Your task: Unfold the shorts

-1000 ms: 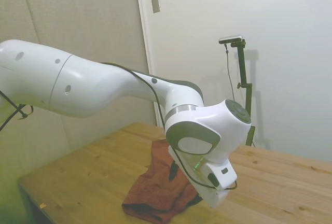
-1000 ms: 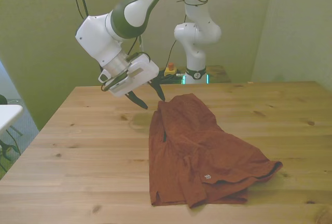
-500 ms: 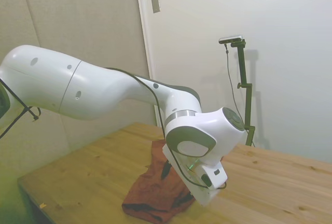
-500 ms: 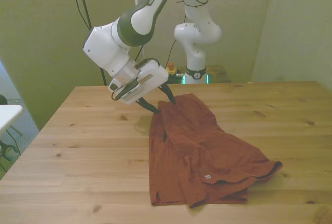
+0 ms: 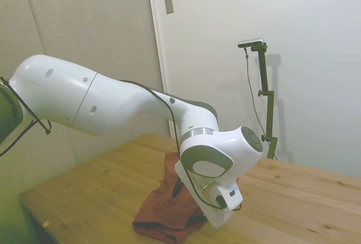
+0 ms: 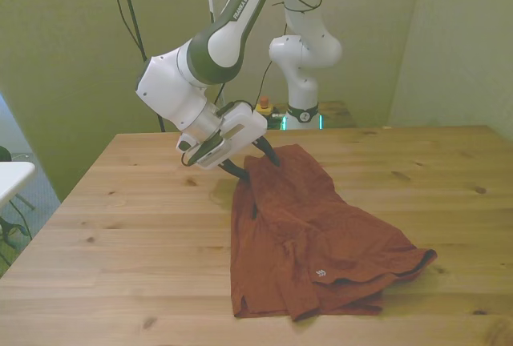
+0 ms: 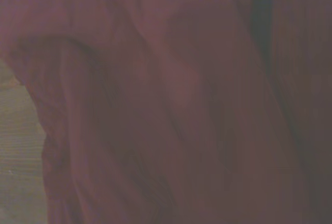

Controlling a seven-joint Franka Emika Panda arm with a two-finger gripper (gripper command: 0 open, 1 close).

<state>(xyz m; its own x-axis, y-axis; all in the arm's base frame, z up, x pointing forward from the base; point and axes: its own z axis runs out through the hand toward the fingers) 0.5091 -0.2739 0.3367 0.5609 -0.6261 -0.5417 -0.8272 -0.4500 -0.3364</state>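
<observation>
The rust-red shorts (image 6: 309, 234) lie folded and wrinkled on the wooden table, with dark trim at the hem on the front view's right. My gripper (image 6: 257, 167) is open and tilted, low over the shorts' far corner on the front view's left. One fingertip is over the cloth and the other is at its edge. In the side view the shorts (image 5: 166, 213) lie below the wrist, which hides most of the gripper; two dark fingers show against the cloth. Blurred red shorts fabric (image 7: 181, 105) fills the wrist view.
Bare wooden tabletop (image 6: 120, 226) spreads around the shorts on every side. A strip of that wood (image 7: 15, 162) shows at the wrist picture's edge. The tabletop runs on past the shorts' hem.
The gripper has come down and moved toward the front view's right, from beside the shorts to their far corner. It stays open. The shorts have not moved.
</observation>
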